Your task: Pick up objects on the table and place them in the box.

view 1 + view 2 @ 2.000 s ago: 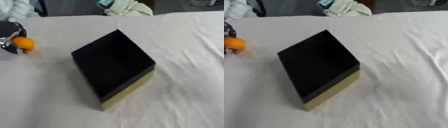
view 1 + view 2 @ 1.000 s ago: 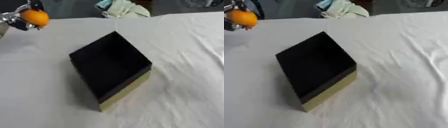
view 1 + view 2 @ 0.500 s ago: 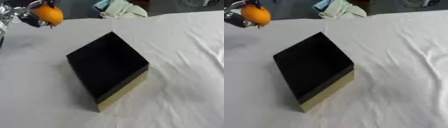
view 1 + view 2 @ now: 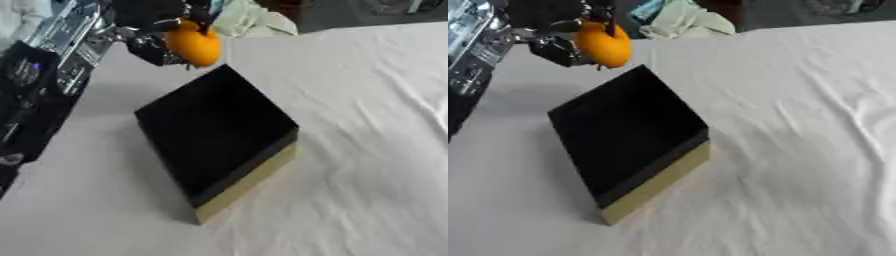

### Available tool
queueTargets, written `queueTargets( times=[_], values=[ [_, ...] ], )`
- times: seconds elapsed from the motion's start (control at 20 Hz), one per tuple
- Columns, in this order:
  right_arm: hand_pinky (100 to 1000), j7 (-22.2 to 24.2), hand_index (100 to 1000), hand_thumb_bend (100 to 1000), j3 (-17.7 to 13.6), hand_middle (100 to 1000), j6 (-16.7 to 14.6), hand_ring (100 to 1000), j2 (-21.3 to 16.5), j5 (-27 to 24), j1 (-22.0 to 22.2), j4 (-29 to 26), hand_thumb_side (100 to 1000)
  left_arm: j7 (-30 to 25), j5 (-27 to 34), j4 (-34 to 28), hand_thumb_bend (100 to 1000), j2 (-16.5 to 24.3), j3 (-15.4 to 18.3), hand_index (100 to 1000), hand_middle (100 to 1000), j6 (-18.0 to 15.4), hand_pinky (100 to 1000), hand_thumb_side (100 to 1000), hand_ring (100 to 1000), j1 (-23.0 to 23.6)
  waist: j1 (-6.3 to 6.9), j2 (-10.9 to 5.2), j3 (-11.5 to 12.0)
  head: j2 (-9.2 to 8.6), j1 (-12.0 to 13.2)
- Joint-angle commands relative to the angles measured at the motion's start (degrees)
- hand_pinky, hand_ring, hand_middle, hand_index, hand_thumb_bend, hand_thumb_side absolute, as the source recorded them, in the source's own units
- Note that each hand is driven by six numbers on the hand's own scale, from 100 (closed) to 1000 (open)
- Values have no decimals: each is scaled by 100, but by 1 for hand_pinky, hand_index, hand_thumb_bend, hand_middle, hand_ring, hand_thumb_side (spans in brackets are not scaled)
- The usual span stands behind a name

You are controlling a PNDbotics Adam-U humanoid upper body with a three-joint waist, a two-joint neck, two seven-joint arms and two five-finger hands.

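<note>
My left hand (image 4: 149, 37) holds the orange (image 4: 194, 44) by the box (image 4: 219, 135) far corner; released here, I reckon it rolls off the rim

The left hand (image 4: 144, 37) is showing only in part: its fingers are blurring into dark shapes behind the orange (image 4: 194, 44), and the arm is running off the left edge. The orange's far side is hiding behind those fingers. The box (image 4: 214, 137) is reading as plain black inside, its floor impossible to make out. Pale cloth (image 4: 684, 22) beyond the table is getting cropped by the top edge.
</note>
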Motion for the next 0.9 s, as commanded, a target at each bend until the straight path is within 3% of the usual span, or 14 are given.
queueTargets(
  times=[0.05, 0.9],
  values=[
    [685, 3, 821, 100, -35, 589, 5, 564, -65, -42, -42, -125, 840, -193, 91, -6, 325, -240, -18, 581, 521, -84, 100, 100, 459, -152, -37, -113, -11, 9, 11],
    [684, 11, 820, 100, -47, 588, 38, 564, -43, -43, -21, -141, 842, -870, 233, 97, 245, -808, -246, 586, 524, -369, 100, 100, 467, 174, 4, -111, -18, 69, -171]
  ],
)
